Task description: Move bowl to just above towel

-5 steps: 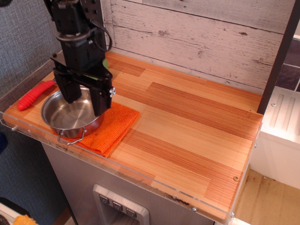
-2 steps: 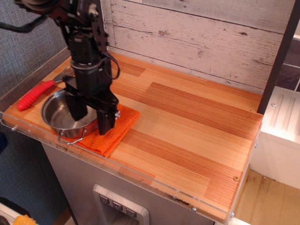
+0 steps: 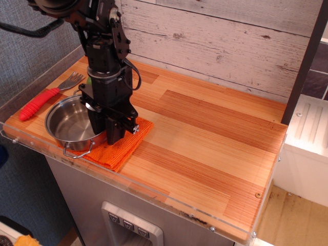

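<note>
The shiny steel bowl (image 3: 69,123) sits at the front left of the wooden counter, its right part resting on the orange towel (image 3: 125,146). One wire loop handle (image 3: 77,152) points toward the front edge. My gripper (image 3: 107,134) points straight down on the bowl's right rim, one finger inside the bowl and one outside over the towel. The fingers are drawn close together on the rim. The towel lies flat, mostly hidden under the bowl and the gripper.
A fork with a red handle (image 3: 38,103) lies left of the bowl near the counter's left edge. A clear plastic lip (image 3: 154,197) runs along the front edge. A white plank wall (image 3: 215,36) stands behind.
My gripper has moved right and down from above the bowl's middle to its right rim, and its fingers have drawn closer together. The bowl and towel have not moved.
</note>
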{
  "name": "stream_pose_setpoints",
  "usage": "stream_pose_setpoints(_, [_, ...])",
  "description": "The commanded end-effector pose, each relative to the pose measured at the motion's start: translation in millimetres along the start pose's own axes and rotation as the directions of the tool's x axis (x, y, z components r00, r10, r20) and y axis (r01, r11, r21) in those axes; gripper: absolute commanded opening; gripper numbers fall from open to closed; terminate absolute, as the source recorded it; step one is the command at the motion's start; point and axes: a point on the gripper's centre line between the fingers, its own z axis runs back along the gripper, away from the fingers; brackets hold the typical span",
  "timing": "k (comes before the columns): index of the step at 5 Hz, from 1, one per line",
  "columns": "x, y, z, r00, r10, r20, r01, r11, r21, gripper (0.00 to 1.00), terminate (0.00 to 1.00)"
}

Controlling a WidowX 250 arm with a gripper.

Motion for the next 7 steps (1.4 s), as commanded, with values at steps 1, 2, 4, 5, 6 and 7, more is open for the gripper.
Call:
stream_pose_setpoints(1, [2.3,-3.8,11.0,0.999,-0.022,0.027,0.022,1.000,0.014,0.00,0.00])
stream_pose_setpoints(2, [-5.0,-1.8,37.8,0.998,-0.006,0.067,0.002,0.999,0.053,0.00,0.00])
stream_pose_setpoints(4, [0.0,-10.7,128.9,0.974,0.047,0.223,-0.078,0.988,0.132,0.00,0.00])
stream_pose_setpoints(5, [44.1,-31.1,116.4,0.979,-0.040,0.199,0.019,0.995,0.102,0.00,0.00])
stream_pose_setpoints(6, [83.2,-35.1,100.7,0.980,-0.049,0.191,0.031,0.995,0.094,0.00,0.00])
stream_pose_setpoints(7, [106.2,-37.7,86.9,0.984,-0.046,0.174,0.031,0.996,0.089,0.00,0.00])
